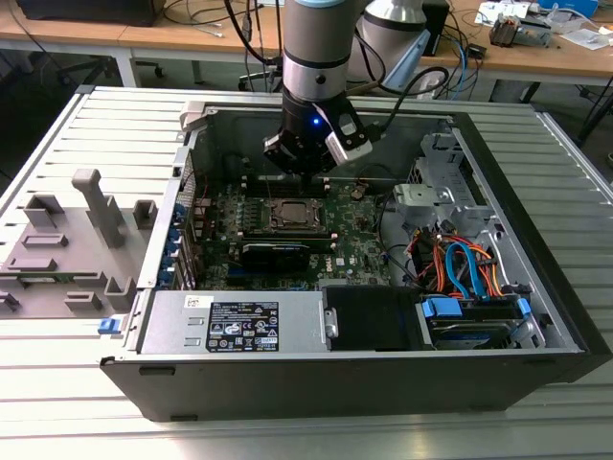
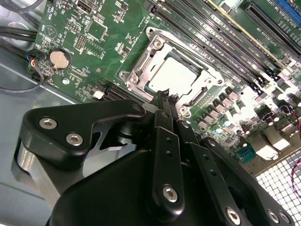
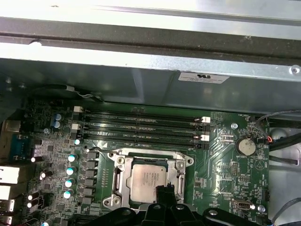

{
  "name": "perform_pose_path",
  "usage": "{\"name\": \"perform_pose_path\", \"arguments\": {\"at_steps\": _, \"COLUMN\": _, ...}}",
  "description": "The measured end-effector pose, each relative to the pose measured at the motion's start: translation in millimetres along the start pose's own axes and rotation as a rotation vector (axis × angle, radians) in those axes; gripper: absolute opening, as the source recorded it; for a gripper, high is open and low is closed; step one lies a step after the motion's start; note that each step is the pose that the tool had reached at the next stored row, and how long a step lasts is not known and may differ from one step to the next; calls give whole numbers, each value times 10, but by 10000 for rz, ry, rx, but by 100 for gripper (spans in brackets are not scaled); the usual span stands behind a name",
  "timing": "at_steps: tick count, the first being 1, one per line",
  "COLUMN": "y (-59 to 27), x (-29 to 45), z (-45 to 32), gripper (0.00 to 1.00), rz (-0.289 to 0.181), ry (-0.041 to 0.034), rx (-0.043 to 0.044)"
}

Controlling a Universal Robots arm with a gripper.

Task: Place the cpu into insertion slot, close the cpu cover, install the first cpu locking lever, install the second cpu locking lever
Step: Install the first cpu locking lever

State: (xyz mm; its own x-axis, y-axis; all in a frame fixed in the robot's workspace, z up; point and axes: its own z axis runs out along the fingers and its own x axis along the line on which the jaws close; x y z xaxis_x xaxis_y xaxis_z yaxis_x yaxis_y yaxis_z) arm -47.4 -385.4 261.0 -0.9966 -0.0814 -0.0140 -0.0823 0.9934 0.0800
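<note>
Silvery-grey square cpu (image 3: 149, 181) sits in my metal-rimmed insertion slot (image 2: 141, 70), cover closed; gripper (image 2: 164, 101) jaws look pinched together, empty; levers need hooking.

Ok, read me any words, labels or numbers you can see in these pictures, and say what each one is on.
Black label on the power supply: print too small to read.
White sticker on the case wall: print too blurred to read.
Top of the cpu: faint print, unreadable.
No text here can be quoted as it reads.
</note>
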Motion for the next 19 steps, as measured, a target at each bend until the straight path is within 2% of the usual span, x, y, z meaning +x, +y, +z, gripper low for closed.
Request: {"name": "perform_pose_path", "arguments": {"at_steps": 19, "y": 5, "x": 66, "z": -1, "gripper": 11, "rz": 0, "ry": -4, "rx": 1}}
